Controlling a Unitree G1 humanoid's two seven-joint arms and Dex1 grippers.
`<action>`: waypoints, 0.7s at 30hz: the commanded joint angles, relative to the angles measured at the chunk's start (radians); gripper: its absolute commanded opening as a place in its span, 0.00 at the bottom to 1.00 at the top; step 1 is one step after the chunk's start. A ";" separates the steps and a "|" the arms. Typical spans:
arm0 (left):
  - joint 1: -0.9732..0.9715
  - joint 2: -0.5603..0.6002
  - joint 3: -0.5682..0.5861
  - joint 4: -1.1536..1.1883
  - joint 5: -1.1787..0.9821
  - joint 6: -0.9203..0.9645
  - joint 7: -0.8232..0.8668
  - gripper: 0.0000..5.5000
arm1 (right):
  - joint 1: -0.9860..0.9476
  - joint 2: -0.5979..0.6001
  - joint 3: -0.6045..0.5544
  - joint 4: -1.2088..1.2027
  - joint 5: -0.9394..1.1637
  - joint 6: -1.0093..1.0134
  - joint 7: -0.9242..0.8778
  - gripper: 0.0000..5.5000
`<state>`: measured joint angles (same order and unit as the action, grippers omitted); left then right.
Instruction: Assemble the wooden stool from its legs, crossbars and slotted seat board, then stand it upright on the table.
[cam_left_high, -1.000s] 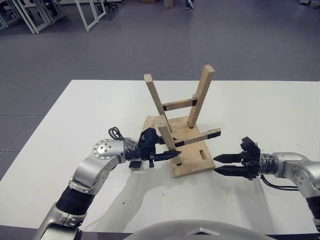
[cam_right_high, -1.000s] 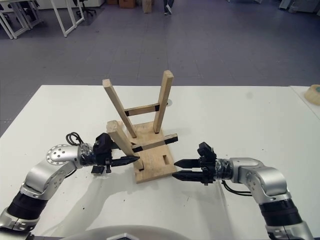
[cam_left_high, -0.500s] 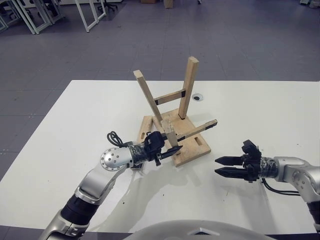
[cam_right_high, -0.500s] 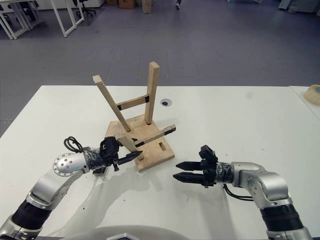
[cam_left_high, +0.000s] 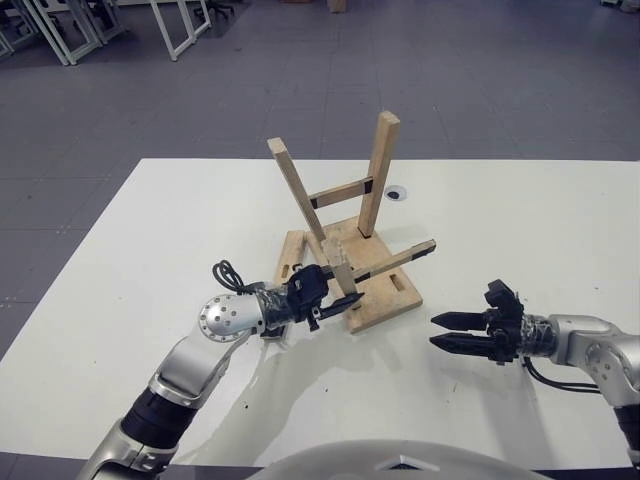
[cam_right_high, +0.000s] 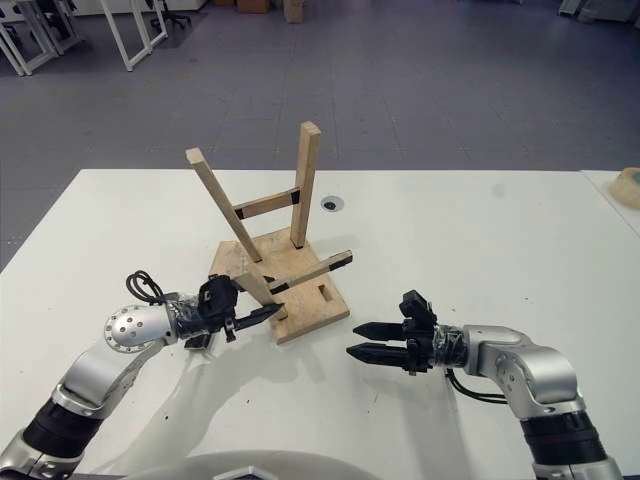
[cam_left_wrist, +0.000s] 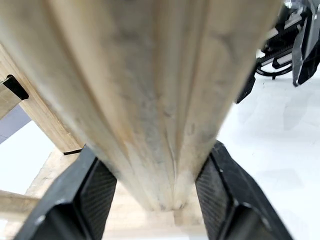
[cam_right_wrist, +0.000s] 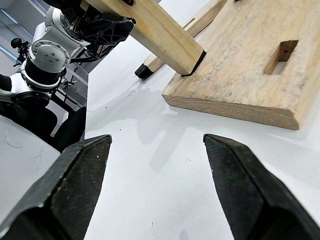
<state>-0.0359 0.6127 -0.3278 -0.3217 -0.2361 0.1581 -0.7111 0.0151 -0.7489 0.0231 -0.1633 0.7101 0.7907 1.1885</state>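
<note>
Desk (cam_left_high: 520, 215) centre carries the board (cam_left_high: 378, 306), two legs (cam_left_high: 376, 170) standing; left gripper (cam_left_high: 340, 303) pinches a third leg (cam_left_high: 330, 258) at its lower-left edge, right gripper (cam_left_high: 433, 331) sits spread at lower right; leg fitting is in hand, next likely calling for letting go of this leg, already in its slot.

My white table (cam_left_high: 120, 260) stands on a grey floor (cam_left_high: 480, 70). Out at ten o'clock I see white-framed desks (cam_left_high: 55, 38) across the room.
</note>
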 joint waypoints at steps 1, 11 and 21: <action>0.018 0.002 0.029 -0.011 -0.002 0.000 -0.022 0.52 | 0.002 0.004 -0.006 -0.013 0.005 0.004 -0.011 0.61; 0.060 0.086 0.137 0.083 0.053 0.043 -0.043 0.62 | -0.094 0.041 -0.071 0.105 -0.061 -0.084 -0.118 0.61; -0.212 -0.144 0.021 0.501 0.353 0.025 0.203 0.62 | -0.303 0.222 0.065 0.445 -0.409 -0.434 -0.361 0.61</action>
<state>-0.2222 0.4908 -0.2883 0.1219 0.0917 0.1890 -0.5213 -0.2587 -0.5593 0.0716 0.2435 0.3453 0.4182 0.8603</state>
